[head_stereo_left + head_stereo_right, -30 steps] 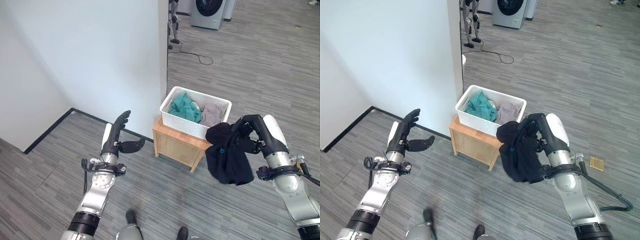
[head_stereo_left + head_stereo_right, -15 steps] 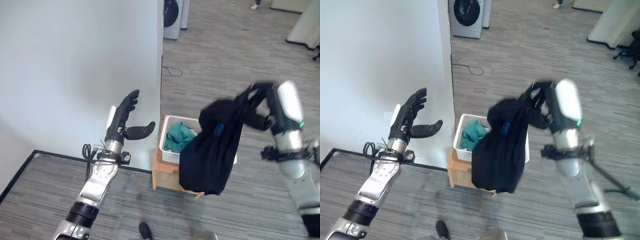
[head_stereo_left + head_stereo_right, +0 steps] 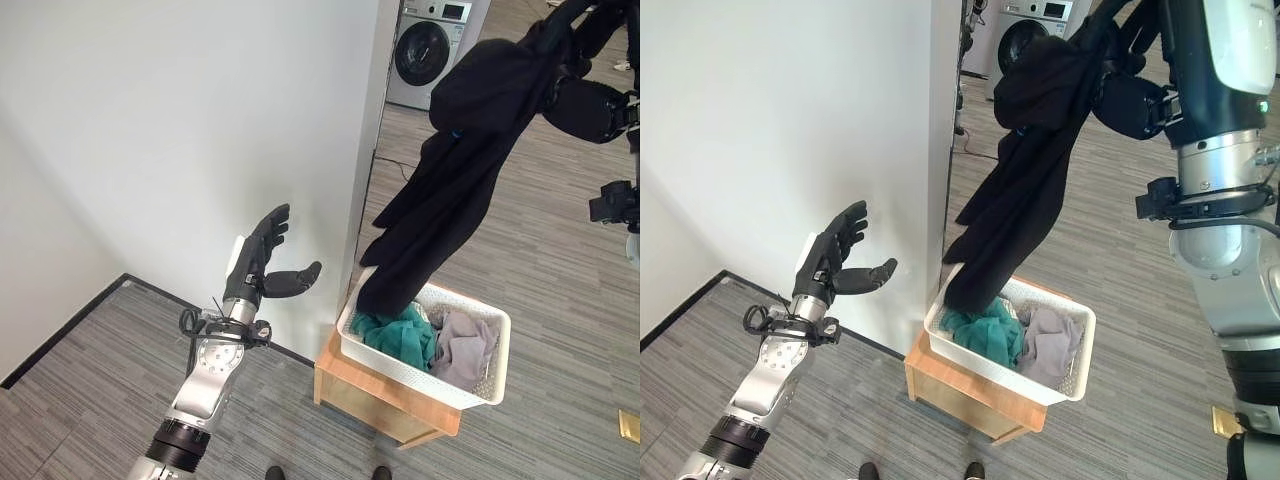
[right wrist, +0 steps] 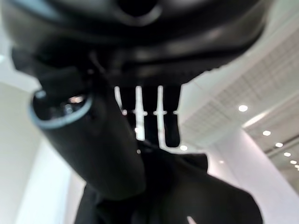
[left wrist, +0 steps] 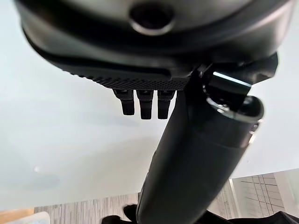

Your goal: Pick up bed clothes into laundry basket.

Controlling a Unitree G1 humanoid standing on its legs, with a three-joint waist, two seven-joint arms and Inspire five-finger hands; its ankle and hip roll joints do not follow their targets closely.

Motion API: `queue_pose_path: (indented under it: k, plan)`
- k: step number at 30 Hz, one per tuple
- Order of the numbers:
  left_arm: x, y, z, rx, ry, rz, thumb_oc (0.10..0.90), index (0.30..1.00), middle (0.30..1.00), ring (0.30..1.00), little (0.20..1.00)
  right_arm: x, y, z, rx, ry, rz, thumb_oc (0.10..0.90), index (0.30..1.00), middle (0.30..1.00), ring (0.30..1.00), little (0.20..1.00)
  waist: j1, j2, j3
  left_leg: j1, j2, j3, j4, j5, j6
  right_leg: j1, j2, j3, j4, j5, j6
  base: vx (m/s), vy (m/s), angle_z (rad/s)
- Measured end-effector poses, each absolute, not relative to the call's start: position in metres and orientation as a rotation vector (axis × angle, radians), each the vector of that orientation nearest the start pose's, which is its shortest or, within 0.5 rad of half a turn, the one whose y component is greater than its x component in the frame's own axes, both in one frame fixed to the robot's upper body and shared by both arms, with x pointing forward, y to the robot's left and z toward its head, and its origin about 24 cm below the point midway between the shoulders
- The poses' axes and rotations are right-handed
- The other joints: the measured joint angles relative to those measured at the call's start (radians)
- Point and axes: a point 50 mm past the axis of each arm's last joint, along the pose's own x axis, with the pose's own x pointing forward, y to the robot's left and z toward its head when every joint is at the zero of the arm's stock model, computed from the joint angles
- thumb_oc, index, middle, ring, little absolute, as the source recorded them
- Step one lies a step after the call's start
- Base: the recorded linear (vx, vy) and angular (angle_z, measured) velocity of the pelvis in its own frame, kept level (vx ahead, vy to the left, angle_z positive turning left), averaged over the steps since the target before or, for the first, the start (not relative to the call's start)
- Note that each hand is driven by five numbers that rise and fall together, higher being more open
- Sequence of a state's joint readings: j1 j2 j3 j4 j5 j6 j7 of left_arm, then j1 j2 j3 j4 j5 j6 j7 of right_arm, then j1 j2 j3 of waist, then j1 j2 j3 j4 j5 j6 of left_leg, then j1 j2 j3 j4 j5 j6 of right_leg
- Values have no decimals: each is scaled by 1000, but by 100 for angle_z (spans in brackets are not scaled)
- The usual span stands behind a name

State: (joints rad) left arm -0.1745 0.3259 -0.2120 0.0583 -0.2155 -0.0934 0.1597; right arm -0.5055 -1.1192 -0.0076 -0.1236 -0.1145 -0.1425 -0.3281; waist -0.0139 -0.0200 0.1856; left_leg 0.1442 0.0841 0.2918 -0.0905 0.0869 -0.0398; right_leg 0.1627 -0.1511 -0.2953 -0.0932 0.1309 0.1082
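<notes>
A long black garment (image 3: 450,190) hangs from my right hand (image 3: 1130,95), which is raised high at the upper right and shut on the cloth's top. The garment's lower end (image 3: 975,285) dangles down to the near left rim of the white laundry basket (image 3: 400,375). Inside the basket lie a teal cloth (image 3: 395,335) and a grey-mauve cloth (image 3: 460,350). My left hand (image 3: 262,265) is held up open to the left of the basket, in front of the white wall, holding nothing. In the right wrist view the black cloth (image 4: 187,196) bunches past the fingers.
The basket rests on a low wooden stand (image 3: 385,405) beside the corner of a white wall (image 3: 180,130). A washing machine (image 3: 425,50) stands far back. Grey plank floor (image 3: 580,270) stretches to the right. A small tan square (image 3: 1225,422) lies on the floor at the right.
My right hand has lifted the black garment higher, so it now hangs long over the basket. The camera has shifted, and the basket now appears lower right. The left hand stays open.
</notes>
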Motion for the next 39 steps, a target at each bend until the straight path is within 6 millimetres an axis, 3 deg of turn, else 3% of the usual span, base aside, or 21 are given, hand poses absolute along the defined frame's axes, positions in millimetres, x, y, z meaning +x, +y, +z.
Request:
queue_pose_path:
  k: [6, 12, 15, 16, 20, 23, 25, 33, 39]
  plan:
    - [277, 167, 70, 106, -127, -47, 800, 900, 900, 900, 900, 270, -246, 299, -1084, -889, -237, 400, 300, 300, 300, 300, 0, -28, -40, -8, 2, -4, -3, -1, -10, -2, 0, -2, 0, -5, -1, 0, -70, 4]
    - [261, 180, 50, 129, -45, -17, 800, 900, 900, 900, 900, 267, -266, 247, -1089, -685, -237, 400, 300, 300, 300, 300, -3, -37, -75, -37, 1, -3, -3, -1, -10, -30, -2, 1, -6, -15, -4, -14, -46, 1]
    - [255, 181, 42, 130, -11, -15, 800, 900, 900, 900, 900, 261, -282, 214, -1079, -541, -285, 400, 300, 300, 300, 300, -12, -18, -78, -90, 0, 1, -3, 19, -7, -92, -2, 4, -7, 0, -8, -131, -18, -2]
    - [254, 180, 39, 130, 1, -21, 800, 900, 900, 900, 900, 264, -288, 203, -1094, -474, -287, 400, 300, 300, 300, 300, -24, 0, -67, -112, 0, 2, -3, 28, -1, -112, -3, 4, -6, 12, -10, -147, -8, -3]
    - [255, 173, 39, 114, 0, -45, 800, 900, 900, 900, 900, 267, -304, 188, -1108, -364, -340, 400, 300, 300, 300, 300, -35, 54, -15, -132, 0, 4, -4, 31, -8, -135, -5, 3, -7, 16, -11, -46, -1, 0]
    - [255, 169, 39, 93, -4, -46, 800, 900, 900, 900, 900, 267, -305, 185, -1102, -351, -351, 400, 300, 300, 300, 300, -43, 87, 18, -148, 7, 8, -4, 33, -12, -145, 2, 4, -7, 15, -12, 0, 0, 0]
    - [256, 167, 39, 89, -6, -49, 800, 900, 900, 900, 900, 267, -304, 183, -1093, -351, -353, 400, 300, 300, 300, 300, -47, 91, 20, -154, 12, 9, -3, 34, -14, -159, 7, 4, -7, 16, -14, -44, -7, -1]
    - [271, 156, 55, 92, -70, -86, 800, 900, 900, 900, 900, 272, -297, 190, -1117, -399, -368, 400, 300, 300, 300, 300, -35, 67, 67, -209, 17, 32, -3, 39, -13, -225, 12, 20, 0, 32, -18, -14, 8, -8]
    - [278, 150, 63, 99, -97, -110, 800, 900, 900, 900, 900, 289, -293, 200, -1220, -423, -409, 400, 300, 300, 300, 300, -19, 41, 91, -264, 18, 29, 0, 45, -14, -278, 13, 20, 1, 37, -21, 0, 17, 1]
